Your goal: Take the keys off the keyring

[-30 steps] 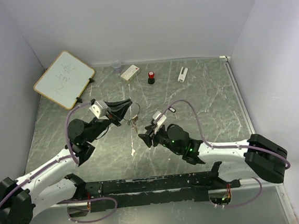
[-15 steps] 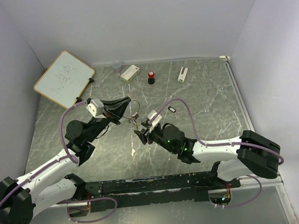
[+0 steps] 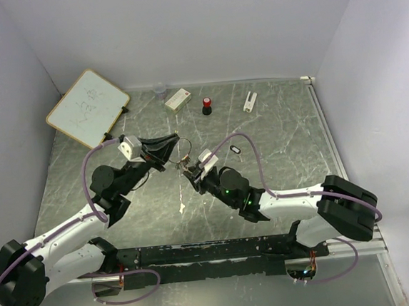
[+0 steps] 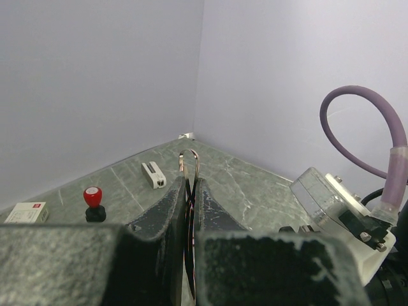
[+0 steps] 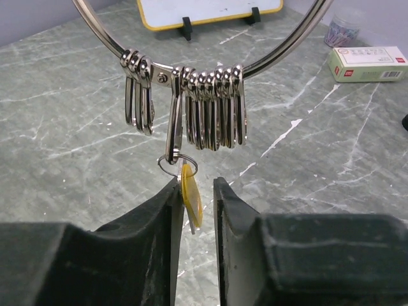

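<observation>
- Top view: a grey marbled worktop sits inside white walls. Near its centre, the left gripper holds the keyring, with the clips dangling at the ring's 6 o'clock. The right gripper reaches in from 4 o'clock, its tips just below the clips.
- Same view: a whiteboard leans at 10 o'clock. A white box and a red-topped knob sit near 12 o'clock.
- Left wrist view: the left jaws are closed on the keyring, and its thin loop pokes up between them at 12 o'clock.
- Right wrist view: the keyring arcs across the top, raised above the worktop, with silvery clips hanging in a row.
- Same view: 1 yellow-headed key hangs lower from a small ring, between the right jaws. The jaws stand close on both sides of it with a slim gap, and I cannot tell whether they grip it.
</observation>
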You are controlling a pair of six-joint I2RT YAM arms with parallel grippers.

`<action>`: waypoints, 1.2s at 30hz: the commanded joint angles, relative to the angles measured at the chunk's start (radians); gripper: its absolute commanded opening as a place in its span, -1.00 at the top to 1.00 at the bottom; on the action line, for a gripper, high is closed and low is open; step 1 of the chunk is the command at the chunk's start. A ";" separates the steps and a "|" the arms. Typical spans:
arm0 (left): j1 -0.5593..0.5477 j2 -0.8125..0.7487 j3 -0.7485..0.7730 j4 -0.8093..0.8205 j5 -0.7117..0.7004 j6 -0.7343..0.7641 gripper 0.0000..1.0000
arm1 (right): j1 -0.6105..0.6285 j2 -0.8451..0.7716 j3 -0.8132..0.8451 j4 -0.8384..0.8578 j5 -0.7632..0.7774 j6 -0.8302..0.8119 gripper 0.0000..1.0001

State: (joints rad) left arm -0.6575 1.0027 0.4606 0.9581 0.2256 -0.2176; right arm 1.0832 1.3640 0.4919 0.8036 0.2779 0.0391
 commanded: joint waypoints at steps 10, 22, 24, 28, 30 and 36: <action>-0.004 0.011 -0.018 0.102 -0.018 -0.031 0.86 | 0.005 -0.031 0.001 0.017 0.032 -0.004 0.54; -0.003 -0.003 -0.018 0.080 -0.041 -0.023 0.87 | 0.007 -0.043 0.018 -0.056 0.006 0.004 1.00; -0.004 -0.005 -0.019 0.081 -0.043 -0.020 0.86 | 0.007 -0.069 0.011 -0.086 0.009 0.011 1.00; -0.004 0.005 -0.018 0.092 -0.042 -0.019 0.86 | 0.007 -0.146 0.006 -0.161 0.027 0.024 1.00; -0.004 0.011 -0.019 0.099 -0.042 -0.020 0.86 | 0.008 -0.186 0.010 -0.203 0.039 0.024 1.00; -0.003 0.026 -0.019 0.121 -0.047 -0.026 0.86 | 0.009 -0.276 0.035 -0.309 0.053 0.013 1.00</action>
State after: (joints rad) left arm -0.6575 1.0218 0.4435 1.0077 0.2035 -0.2363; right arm 1.0866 1.1336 0.4919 0.5873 0.3065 0.0521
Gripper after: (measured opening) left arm 0.146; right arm 0.026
